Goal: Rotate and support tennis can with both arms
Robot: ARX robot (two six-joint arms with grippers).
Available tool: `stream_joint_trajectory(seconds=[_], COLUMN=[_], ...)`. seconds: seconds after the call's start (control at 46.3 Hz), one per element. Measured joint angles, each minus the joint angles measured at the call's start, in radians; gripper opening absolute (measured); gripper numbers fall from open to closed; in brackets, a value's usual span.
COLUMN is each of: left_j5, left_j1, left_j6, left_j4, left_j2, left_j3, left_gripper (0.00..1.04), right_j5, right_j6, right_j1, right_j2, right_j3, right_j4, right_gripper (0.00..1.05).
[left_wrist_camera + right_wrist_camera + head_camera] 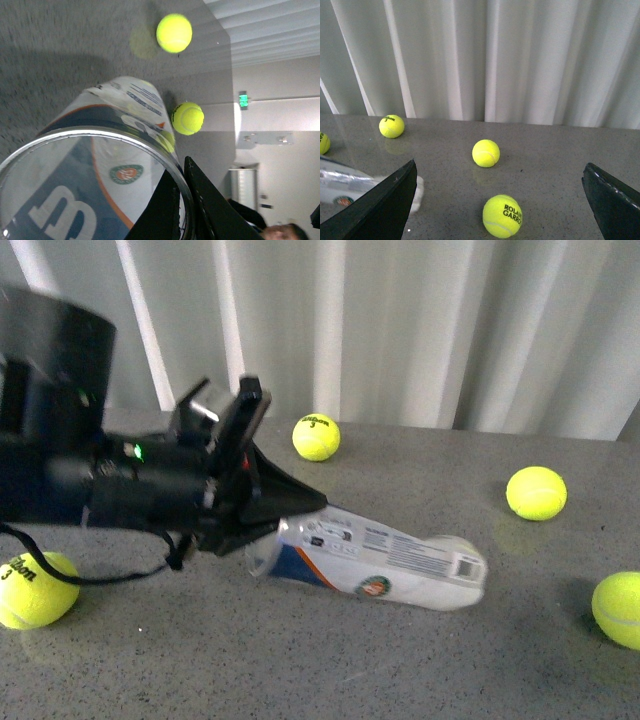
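The tennis can (372, 562), a clear tube with a white, navy and orange label, lies tilted on the grey table, its open end lifted at the left. My left gripper (262, 528) is shut on the rim of that open end. In the left wrist view the two black fingers (200, 200) pinch the can's (100, 175) wall, one inside and one outside. My right gripper (500, 200) stands open above the table with nothing between its fingers. The can's closed end (340, 187) shows beside one of the right gripper's fingers. The right arm is outside the front view.
Yellow tennis balls lie around on the grey table (400, 670): one (316, 437) behind the can, two at the right (536, 492) (620, 608), one at the left (35, 588). A ball (502, 216) sits between the right fingers' span. White curtains (400, 320) close the back.
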Motion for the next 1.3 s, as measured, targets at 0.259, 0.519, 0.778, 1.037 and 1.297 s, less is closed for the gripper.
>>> stream_joint_trajectory(seconds=[0.259,0.519,0.778,1.037,1.297], left_j5=[-0.146,-0.545,-0.759,-0.775,-0.725], left_j1=[-0.005,-0.164,-0.261,-0.345,-0.350], left_j6=[0.546,1.265,1.488,1.514,1.493], left_j4=[-0.716,-1.378,-1.430,-1.418,-1.405], left_j2=[-0.293,-0.272,-0.150,-0.066,-0.029], left_j3=[0.322,0.646,0.669,0.669,0.677], left_gripper=[0.04,0.04,0.04,0.04,0.04], right_j5=[0.000,0.000,0.000,0.000,0.000], right_j6=[0.000,0.000,0.000,0.000,0.000], right_j1=[0.000,0.000,0.000,0.000,0.000], right_j2=[0.000,0.000,0.000,0.000,0.000], right_j3=[0.000,0.000,0.000,0.000,0.000], right_j4=[0.000,0.000,0.000,0.000,0.000], right_gripper=[0.98,0.98,0.98,0.98,0.98])
